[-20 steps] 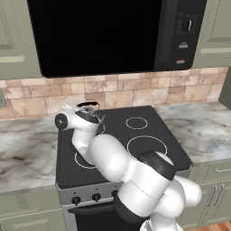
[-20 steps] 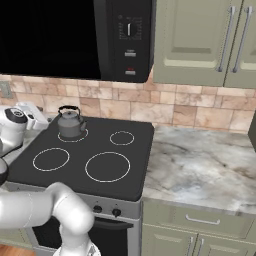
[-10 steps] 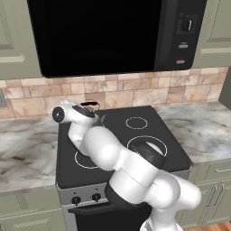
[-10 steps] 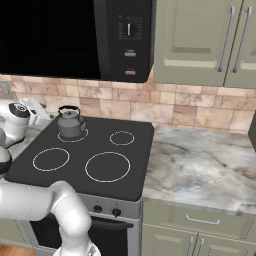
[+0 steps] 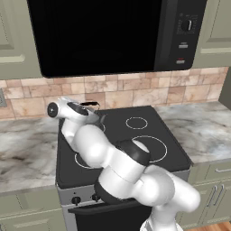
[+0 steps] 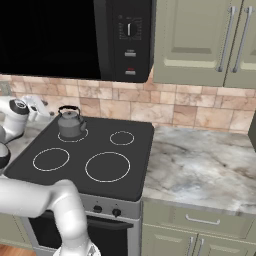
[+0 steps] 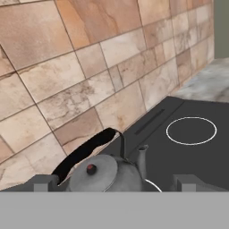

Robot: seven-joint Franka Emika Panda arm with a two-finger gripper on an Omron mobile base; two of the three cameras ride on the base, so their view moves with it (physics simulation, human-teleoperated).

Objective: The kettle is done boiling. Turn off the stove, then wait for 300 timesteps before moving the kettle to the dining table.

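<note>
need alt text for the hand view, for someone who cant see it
A small grey kettle with a black arched handle sits on the black stove, between the two open fingertips of the end effector. Behind it runs a tan stone tile backsplash, with a white burner ring to the right.

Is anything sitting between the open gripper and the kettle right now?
Nothing visible does. In the hand view the kettle sits directly ahead of the open gripper, handle arched toward the tiled wall. It stands on the stove's back left burner; the other rings are bare.
</note>
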